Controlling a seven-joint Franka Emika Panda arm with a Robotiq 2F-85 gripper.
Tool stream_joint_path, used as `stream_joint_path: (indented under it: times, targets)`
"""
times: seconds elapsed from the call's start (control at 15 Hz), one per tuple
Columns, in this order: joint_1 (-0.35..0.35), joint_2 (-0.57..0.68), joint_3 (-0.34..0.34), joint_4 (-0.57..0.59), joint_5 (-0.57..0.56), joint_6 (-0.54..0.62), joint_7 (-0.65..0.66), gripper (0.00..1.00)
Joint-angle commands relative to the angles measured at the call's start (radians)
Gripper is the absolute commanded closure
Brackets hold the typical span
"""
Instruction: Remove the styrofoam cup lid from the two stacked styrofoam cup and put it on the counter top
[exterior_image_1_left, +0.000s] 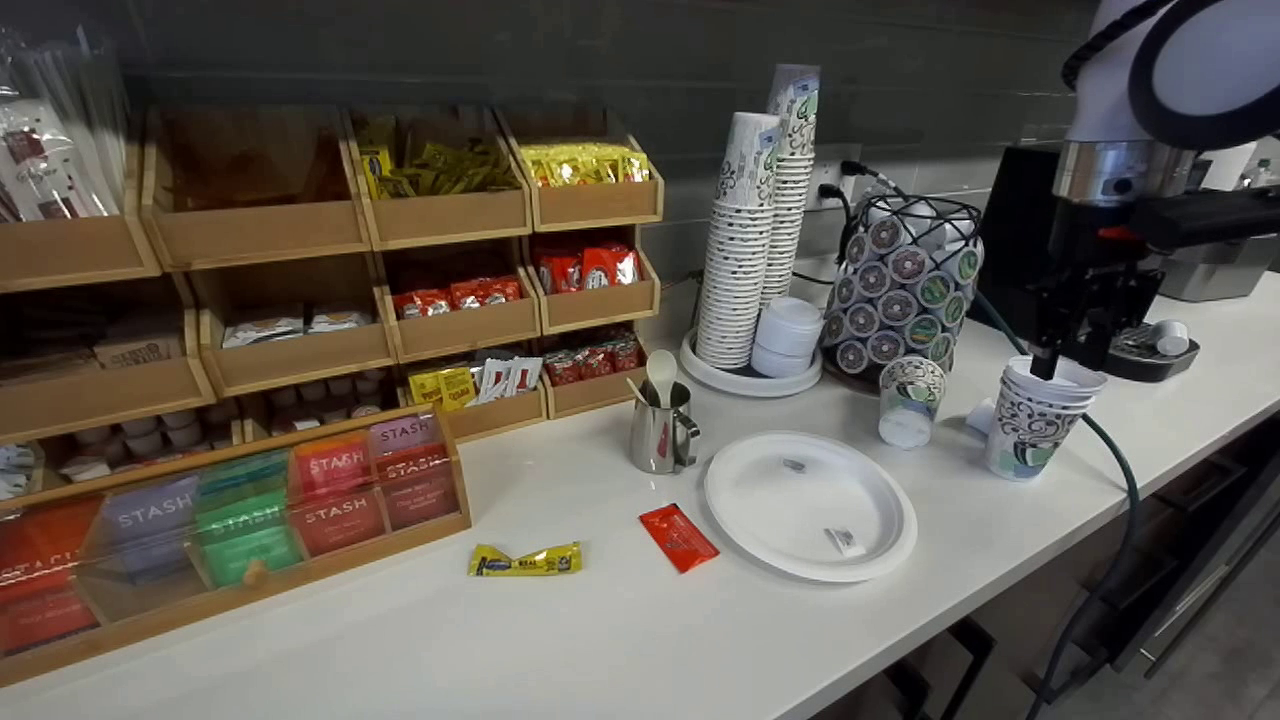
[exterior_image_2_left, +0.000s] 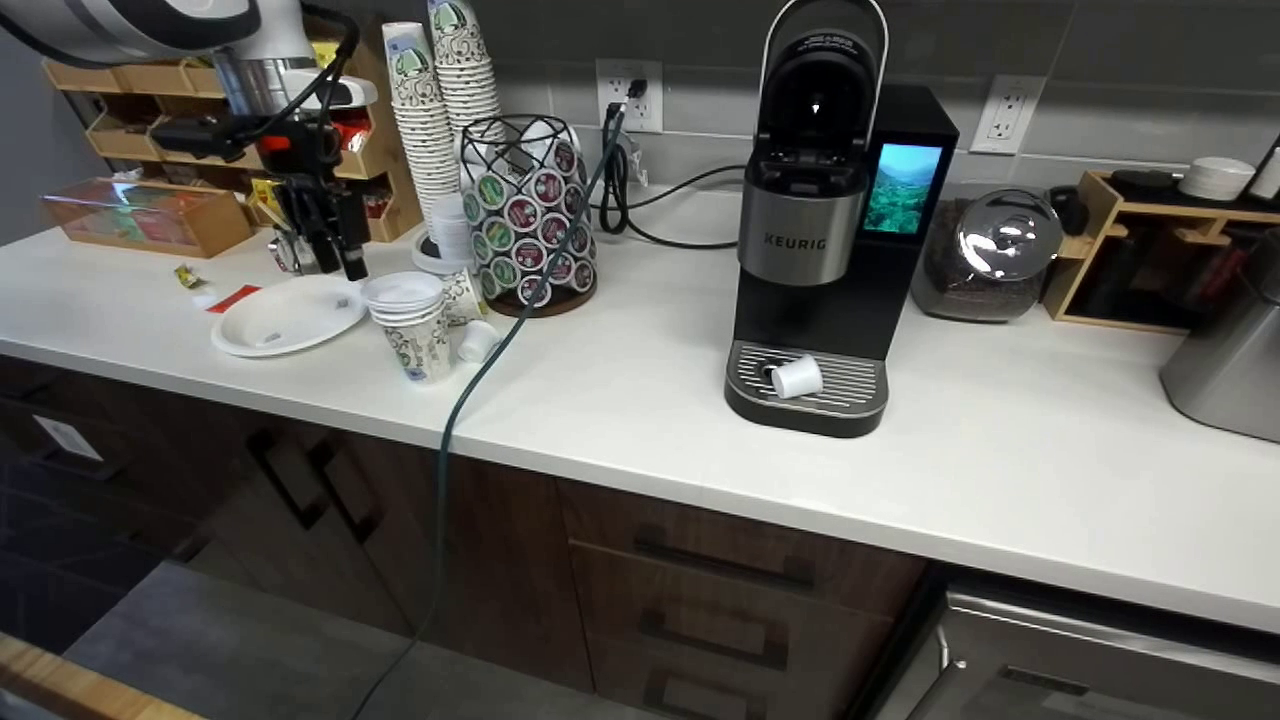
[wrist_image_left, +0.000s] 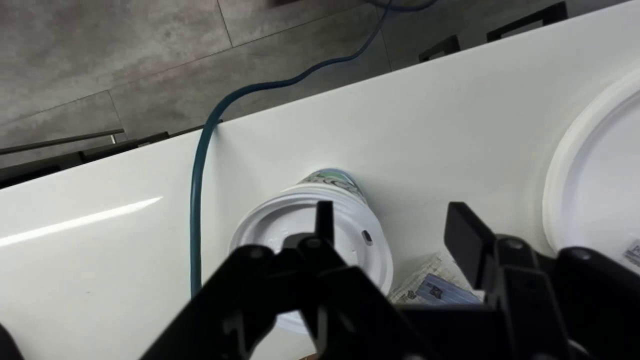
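The whitish round lid (exterior_image_1_left: 1075, 376) with a small sip hole sits on a short stack of cups (exterior_image_1_left: 1035, 432). These cups have white rims and a leaf-like pattern, and stand upright on the off-white counter top (exterior_image_1_left: 560, 640). The lid (exterior_image_2_left: 403, 288) and the stack (exterior_image_2_left: 421, 345) also show in an exterior view. My gripper (wrist_image_left: 395, 230) is open and points down. In the wrist view one finger overlaps the lid (wrist_image_left: 350, 232), and the other is to its right, over the counter. I cannot tell whether a finger touches the lid. The arm hides part of the lid.
A single patterned cup (exterior_image_1_left: 910, 400) and a small white pod (exterior_image_2_left: 478, 341) lie beside the stack. A large white plate (exterior_image_1_left: 810, 505), a wire pod holder (exterior_image_1_left: 895, 290) and tall cup columns (exterior_image_1_left: 740, 270) stand nearby. A green hose (exterior_image_2_left: 470, 390) crosses the counter edge.
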Motion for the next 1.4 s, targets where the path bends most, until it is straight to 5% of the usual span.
stream_joint_path:
  times: [0.0, 0.2, 0.33, 0.4, 0.67, 1.33]
  targets:
    - [0.018, 0.078, -0.021, 0.062, -0.030, -0.001, 0.052, 0.27]
    - [0.024, 0.113, -0.030, 0.088, -0.020, -0.005, 0.056, 0.39]
    - [0.028, 0.129, -0.036, 0.098, -0.019, -0.005, 0.061, 0.63]
    - [0.029, 0.136, -0.038, 0.104, -0.017, -0.006, 0.062, 0.64]
    - [0.034, 0.152, -0.045, 0.112, -0.014, -0.006, 0.066, 0.96]
    - [0.061, 0.002, -0.053, 0.055, -0.074, -0.008, 0.213, 1.00]
